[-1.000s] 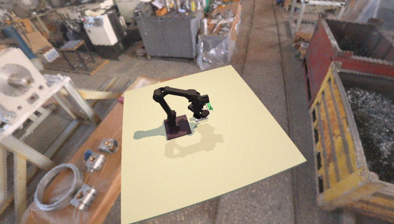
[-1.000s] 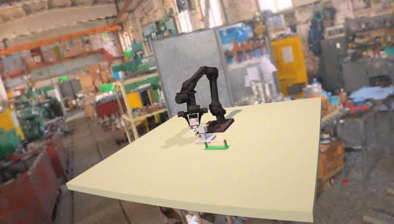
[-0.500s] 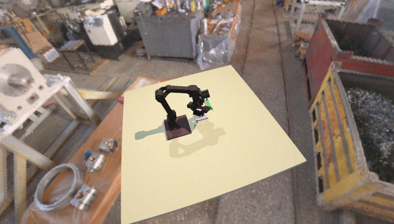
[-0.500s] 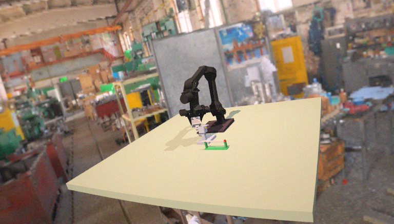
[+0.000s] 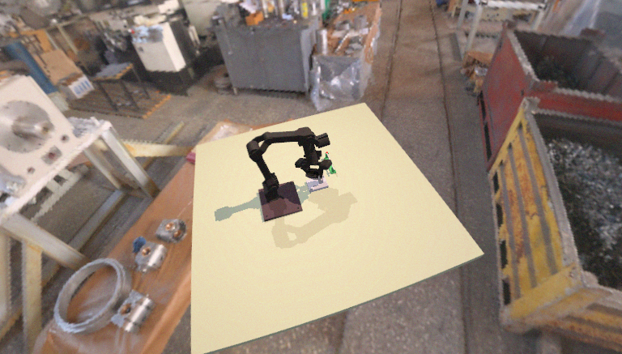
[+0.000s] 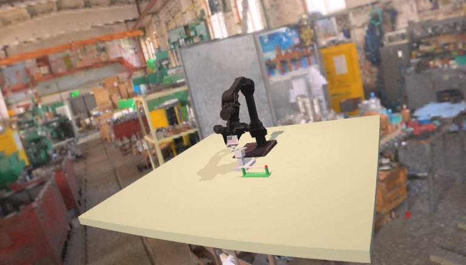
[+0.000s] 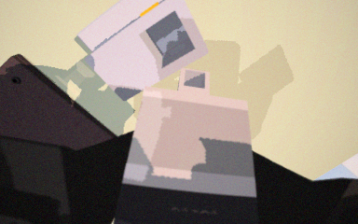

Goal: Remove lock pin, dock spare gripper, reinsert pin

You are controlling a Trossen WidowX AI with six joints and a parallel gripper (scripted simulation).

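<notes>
My gripper is shut on the spare gripper, a pale pink block whose small spigot with a square hole points away from the fingers. The pale lilac mount stands on the table, with a square opening facing the wrist camera. The spare gripper is beside the mount's head, outside the socket; whether they touch cannot be told. The pale lock pin with its red head lies across the posts of the green rack.
The arm's dark base plate is close to the mount on one side. The green rack stands close to the mount on another side. All stand on the pale yellow table. The arm casts shadows over the mount's surroundings.
</notes>
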